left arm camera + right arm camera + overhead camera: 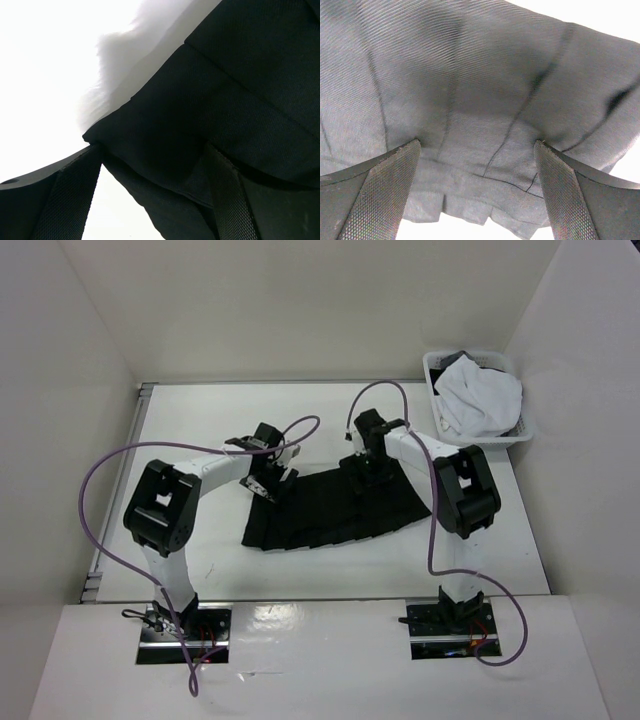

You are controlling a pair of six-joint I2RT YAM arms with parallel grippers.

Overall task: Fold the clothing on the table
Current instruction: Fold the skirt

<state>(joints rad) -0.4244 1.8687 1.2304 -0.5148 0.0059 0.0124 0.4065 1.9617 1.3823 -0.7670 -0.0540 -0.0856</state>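
The clothing (340, 515), a black pleated skirt, lies spread flat in the middle of the table (200, 420). Its narrow edge faces the far side and its wide hem faces the arm bases. My left gripper (268, 482) is down at the skirt's far left corner. In the left wrist view the left gripper (152, 147) stands open, and that corner of the clothing (240, 75) lies between its fingers (70, 200). My right gripper (362, 476) is down on the skirt's far edge. The right gripper (477, 145) is open too, straddling the pleated clothing (470, 75) close to its edge.
A white plastic basket (520, 432) holding a white garment (482, 395) stands at the far right corner of the table. White walls close in the left, far and right sides. Purple cables loop over both arms.
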